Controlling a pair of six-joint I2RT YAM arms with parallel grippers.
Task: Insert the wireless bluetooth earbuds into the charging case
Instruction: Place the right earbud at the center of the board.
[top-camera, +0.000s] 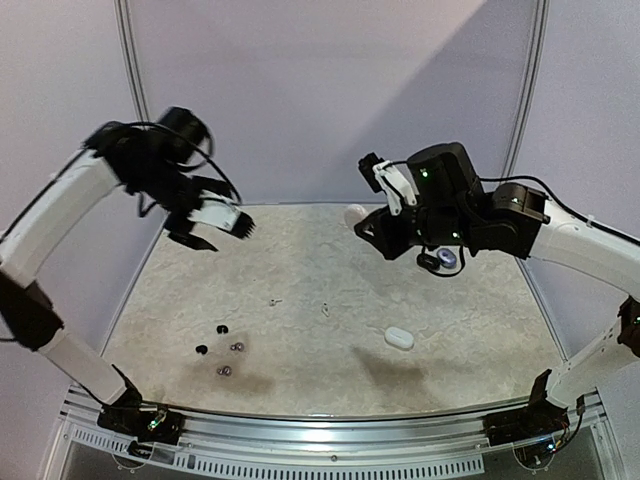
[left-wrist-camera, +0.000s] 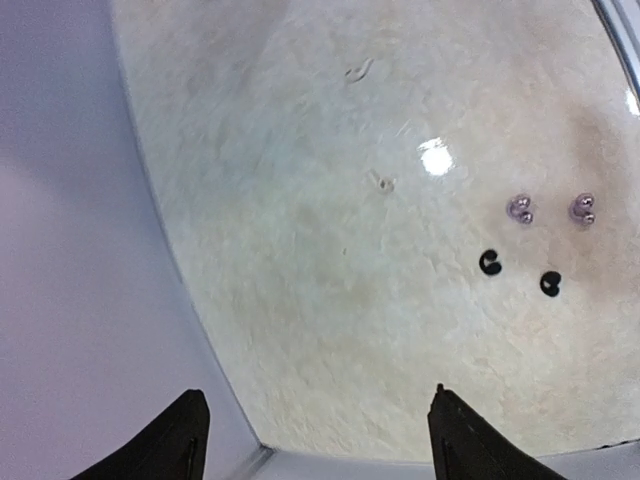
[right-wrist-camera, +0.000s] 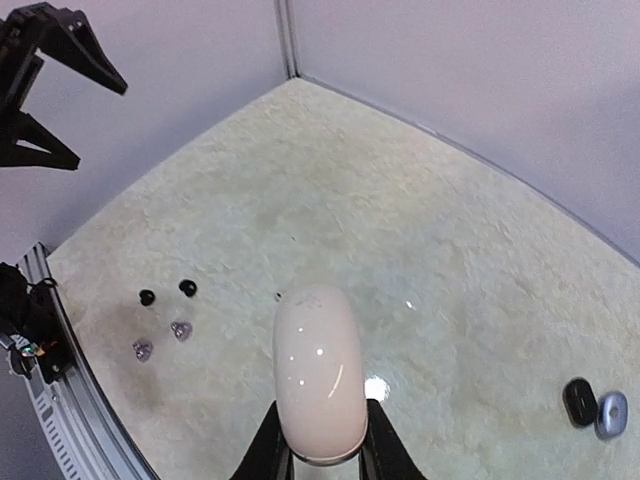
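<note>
L pincer (left-wrist-camera: 320, 445) hangs high over the counter's (top-camera: 330, 290) left side, fingers spread wide, nothing btwn them. R pincer (right-wrist-camera: 322, 455) is up in the air just right of the counter's middle, pinching a white charging case (right-wrist-camera: 319, 370) by its lower end. Earbuds lie on the counter near the front-left corner: 2 black buds (left-wrist-camera: 490, 263), and just beside them 2 lavender buds (left-wrist-camera: 520, 209), none touching. A 2nd white case (top-camera: 399, 338) lies right of centre, well apart from the buds. Two small cases, one black and one lavender, sit side by side further right. Two tiny scraps (top-camera: 325, 310) lie mid-counter.
</note>
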